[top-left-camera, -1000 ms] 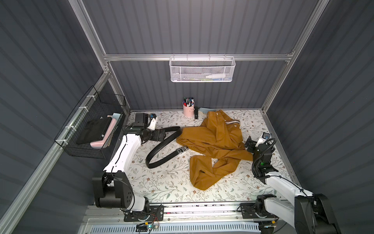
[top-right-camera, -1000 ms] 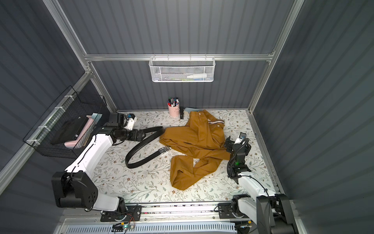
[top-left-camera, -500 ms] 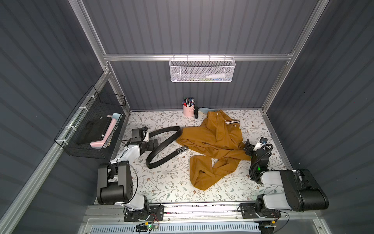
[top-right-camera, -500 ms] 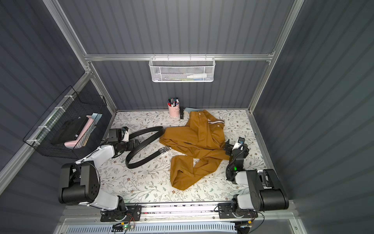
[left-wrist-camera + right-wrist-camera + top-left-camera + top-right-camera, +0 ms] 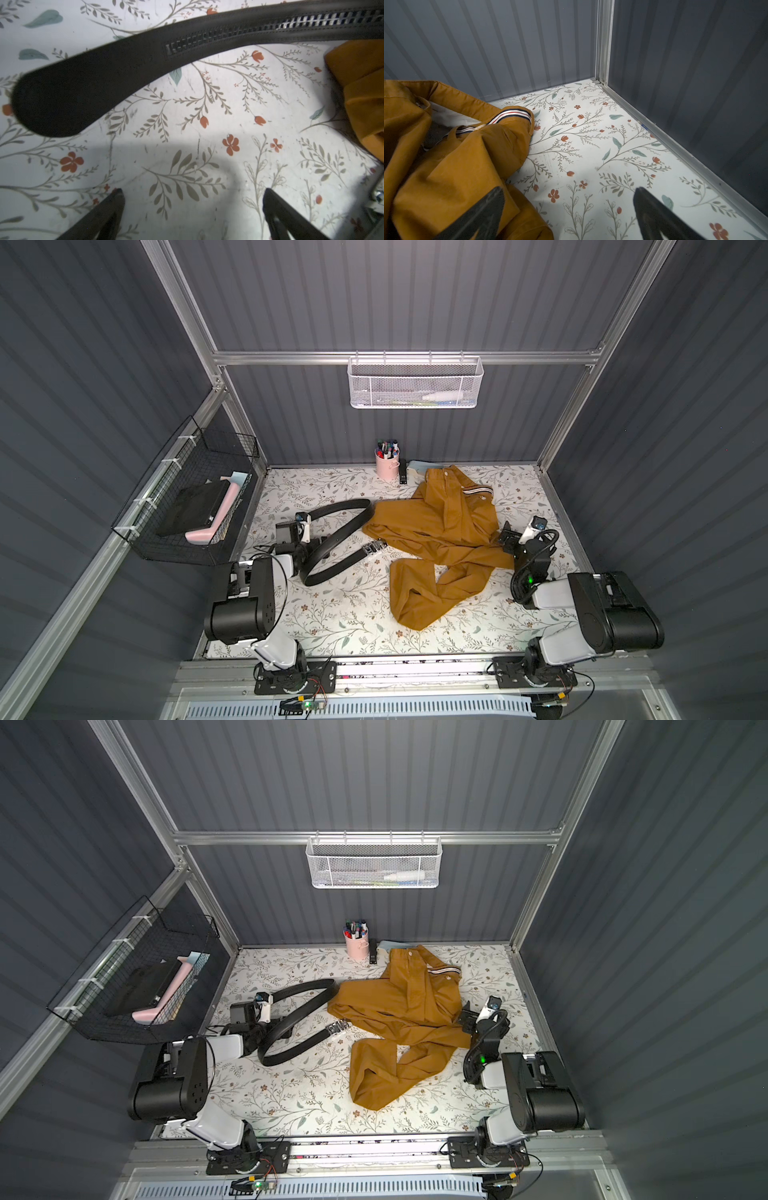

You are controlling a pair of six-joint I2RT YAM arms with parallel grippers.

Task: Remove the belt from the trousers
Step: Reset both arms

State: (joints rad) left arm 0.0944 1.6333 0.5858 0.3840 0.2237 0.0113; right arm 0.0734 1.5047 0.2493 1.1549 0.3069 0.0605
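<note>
The black belt (image 5: 347,531) lies in an open loop on the floral table (image 5: 353,605) in both top views, left of the trousers (image 5: 440,531) and outside them. Its silver buckle (image 5: 374,546) rests beside the cloth's edge. The mustard trousers (image 5: 399,1006) lie crumpled, striped waistband at the back. My left gripper (image 5: 286,529) sits low by the loop's left side, open and empty. In the left wrist view the belt (image 5: 93,83) has its tip ahead of the gripper (image 5: 193,190). My right gripper (image 5: 509,537) is open at the right edge of the trousers (image 5: 446,166), nothing between its fingers (image 5: 650,207).
A pink pen cup (image 5: 387,464), a small black object (image 5: 402,472) and a pale blue item (image 5: 417,466) stand at the back wall. A white mesh basket (image 5: 415,383) hangs above them. A black wire basket (image 5: 195,506) is on the left wall.
Both arms have moved lower. The left gripper has drawn away from the belt's far end toward the front left. Belt and trousers have stayed put.
</note>
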